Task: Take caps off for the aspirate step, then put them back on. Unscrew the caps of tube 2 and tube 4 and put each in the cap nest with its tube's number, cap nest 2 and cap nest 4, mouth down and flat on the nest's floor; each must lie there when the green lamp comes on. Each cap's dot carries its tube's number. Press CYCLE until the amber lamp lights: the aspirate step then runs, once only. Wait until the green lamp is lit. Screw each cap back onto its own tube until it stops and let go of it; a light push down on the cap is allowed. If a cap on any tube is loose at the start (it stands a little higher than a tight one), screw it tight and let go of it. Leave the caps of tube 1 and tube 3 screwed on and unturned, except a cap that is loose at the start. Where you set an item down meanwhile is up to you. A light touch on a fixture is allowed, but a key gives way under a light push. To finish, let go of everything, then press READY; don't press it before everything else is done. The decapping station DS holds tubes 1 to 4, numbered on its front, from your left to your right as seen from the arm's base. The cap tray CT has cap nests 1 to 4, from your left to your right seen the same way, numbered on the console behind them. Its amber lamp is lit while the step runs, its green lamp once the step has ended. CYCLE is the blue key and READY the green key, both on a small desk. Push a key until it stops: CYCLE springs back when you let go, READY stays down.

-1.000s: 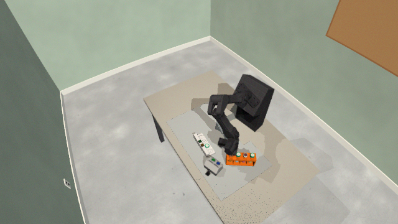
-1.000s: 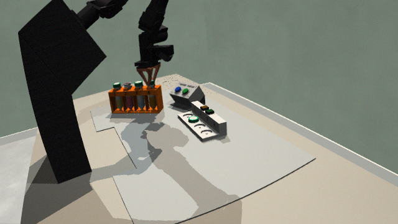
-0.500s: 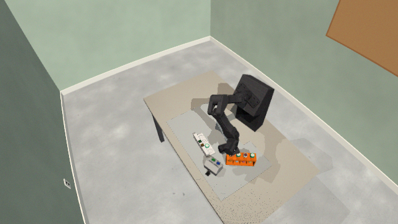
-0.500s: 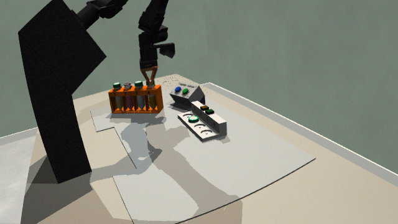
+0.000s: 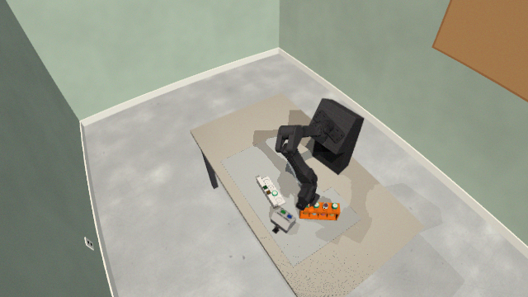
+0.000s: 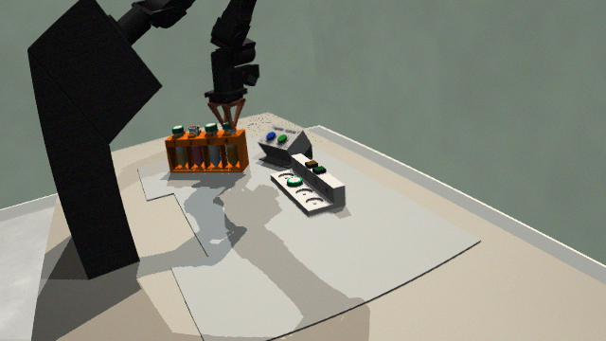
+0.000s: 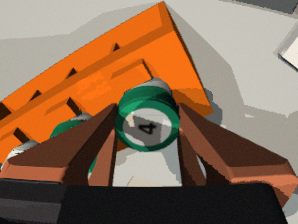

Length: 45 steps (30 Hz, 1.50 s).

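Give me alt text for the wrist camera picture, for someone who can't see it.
The gripper is shut on a green cap whose dot reads 4, one brown finger on each side. Beneath it lies the orange decapping station.

Pale green walls [image 5: 144, 45], mottled grey floor [image 5: 148, 194], beige table [image 5: 231, 124], white baseboard [image 5: 177, 84].

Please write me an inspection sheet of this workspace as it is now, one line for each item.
Surface: table with grey mat, arm shadows on it.
Job's things: rack holds four tubes; tube 2 uncapped; one cap lies in a tray nest; blue key and green key on the desk.
Clutter: nothing seen.
Grippers: gripper over the rack, jaws shut on cap 4.
Cables: nothing seen.
Surroundings: green walls, brown panel, wall socket.
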{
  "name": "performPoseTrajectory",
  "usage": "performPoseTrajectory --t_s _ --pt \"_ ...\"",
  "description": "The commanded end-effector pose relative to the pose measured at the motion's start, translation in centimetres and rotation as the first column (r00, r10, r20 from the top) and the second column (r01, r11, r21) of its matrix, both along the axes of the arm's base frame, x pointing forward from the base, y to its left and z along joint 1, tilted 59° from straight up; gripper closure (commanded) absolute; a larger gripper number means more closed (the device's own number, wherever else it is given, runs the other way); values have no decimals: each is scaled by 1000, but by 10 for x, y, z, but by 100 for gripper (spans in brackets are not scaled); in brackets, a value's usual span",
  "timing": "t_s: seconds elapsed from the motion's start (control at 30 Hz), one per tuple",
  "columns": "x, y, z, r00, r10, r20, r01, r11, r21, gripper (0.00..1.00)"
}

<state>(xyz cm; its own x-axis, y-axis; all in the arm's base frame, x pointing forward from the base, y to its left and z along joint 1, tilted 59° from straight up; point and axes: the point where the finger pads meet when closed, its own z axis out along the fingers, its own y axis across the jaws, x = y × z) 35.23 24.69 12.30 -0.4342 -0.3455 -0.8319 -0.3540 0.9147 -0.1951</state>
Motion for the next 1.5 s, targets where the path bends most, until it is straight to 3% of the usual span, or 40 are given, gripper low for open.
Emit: performPoseTrajectory --t_s 0.0,0.13,0.3,0.37,0.53,0.73,0.87,0.93,1.07,1.1,1.3,1.33,1.47 --pt "-1 1 3 991 125 42 -115 975 -190 100" --pt "-1 1 3 971 235 54 -201 913 -354 100" --pt "-1 1 3 929 368 42 -287 788 -544 100" --pt "-1 1 3 929 368 42 -287 788 -544 100" --pt "-1 1 3 872 489 1 -344 617 -708 100" --pt "-1 1 3 790 608 -83 -370 365 -854 100" --pt "-1 1 3 729 666 -156 -361 180 -915 100" --pt "-1 1 3 729 666 -156 -361 180 -915 100" --pt "-1 1 3 667 705 -241 -330 -11 -944 100" --pt "-1 1 3 661 708 -249 -326 -28 -945 100" --pt "-1 1 3 661 708 -249 -326 -28 -945 100" --pt "-1 1 3 661 708 -249 -326 -28 -945 51" --pt "-1 1 3 661 708 -249 -326 -28 -945 51"
